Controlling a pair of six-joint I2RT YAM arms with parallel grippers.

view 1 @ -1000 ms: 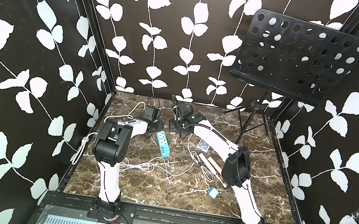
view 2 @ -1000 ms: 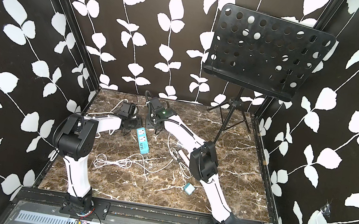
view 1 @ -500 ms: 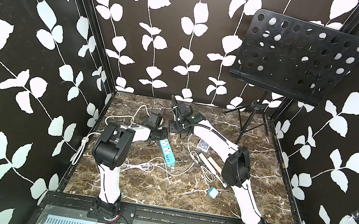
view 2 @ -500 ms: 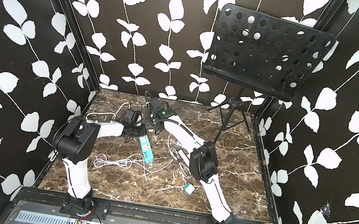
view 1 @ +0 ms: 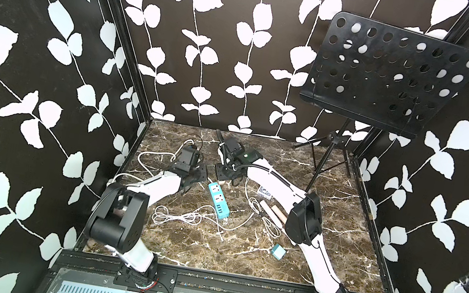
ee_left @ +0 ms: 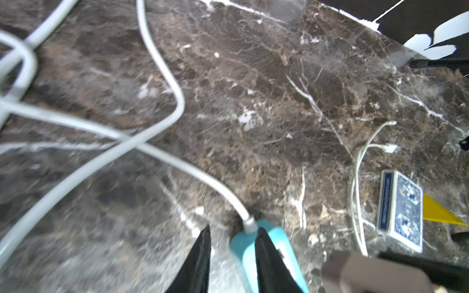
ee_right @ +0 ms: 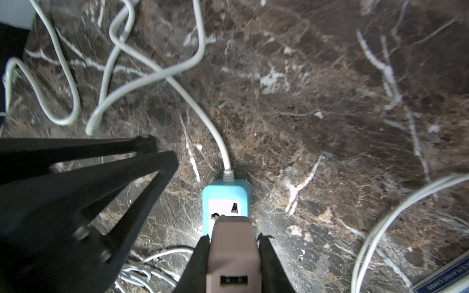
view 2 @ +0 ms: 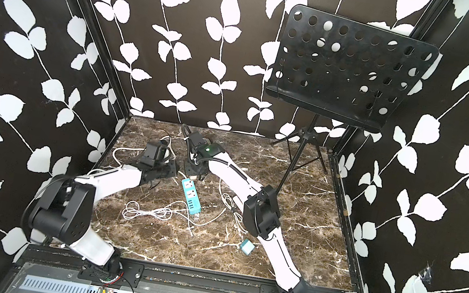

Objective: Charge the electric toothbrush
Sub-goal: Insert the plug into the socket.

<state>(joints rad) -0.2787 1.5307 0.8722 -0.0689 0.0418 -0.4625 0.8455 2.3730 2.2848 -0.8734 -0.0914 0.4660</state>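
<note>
Presently: right gripper (ee_right: 233,237) clamped on beige charger plug (ee_right: 232,253) above teal power strip (view 1: 218,199). Strip long axis runs back-left to front-right, cord end rearward. Left gripper (ee_left: 233,228) jaws parted, empty. Plug prongs hidden.

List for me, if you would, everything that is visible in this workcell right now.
rectangular plastic power strip: one, teal with a white face, centre, lying flat.
thick power cord: one, white, leaving the strip's rear end.
thin coiled cable: one, white, in front of the strip.
boxy plug adapter: one, pinkish beige, gripped above the strip.
playing-card box: one, blue, right of the strip.
small square box: one, teal, front right.
rod-shaped items: two, beige, just in front of the card box.
perforated metal music stand: one, black, rear right.
marble-pattern tabletop: one, brown, under everything.
left gripper: one, black, open left of the strip's corded end.
right gripper: one, black, shut on the adapter.
</note>
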